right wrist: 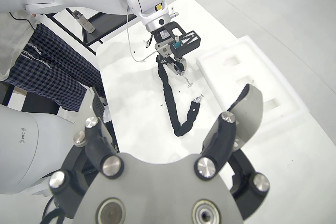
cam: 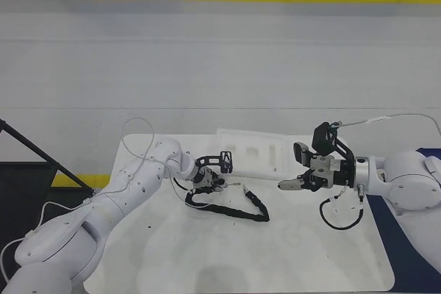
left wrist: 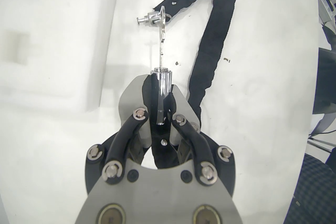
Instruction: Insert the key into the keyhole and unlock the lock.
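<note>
The left gripper [left wrist: 158, 87] is clamping its 2 fingers on the chrome lock [left wrist: 161, 79] over the white table [left wrist: 262, 104], and the key [left wrist: 162, 36] is sitting in the keyhole, its bow pointing toward the chain's loose pin end [left wrist: 148, 18]. The black-sleeved chain [left wrist: 210, 33] is lying curved beside the foam tray [left wrist: 52, 51]. The right gripper [right wrist: 170, 93] is hovering well apart, fingers spread wide, gripping nothing.

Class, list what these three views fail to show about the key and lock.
Left wrist view: how deep the key sits; the lock cylinder hides its tip.
Left wrist view: the lock cylinder's rear end, covered by the left gripper.
Top view: the key's teeth, too small.
</note>
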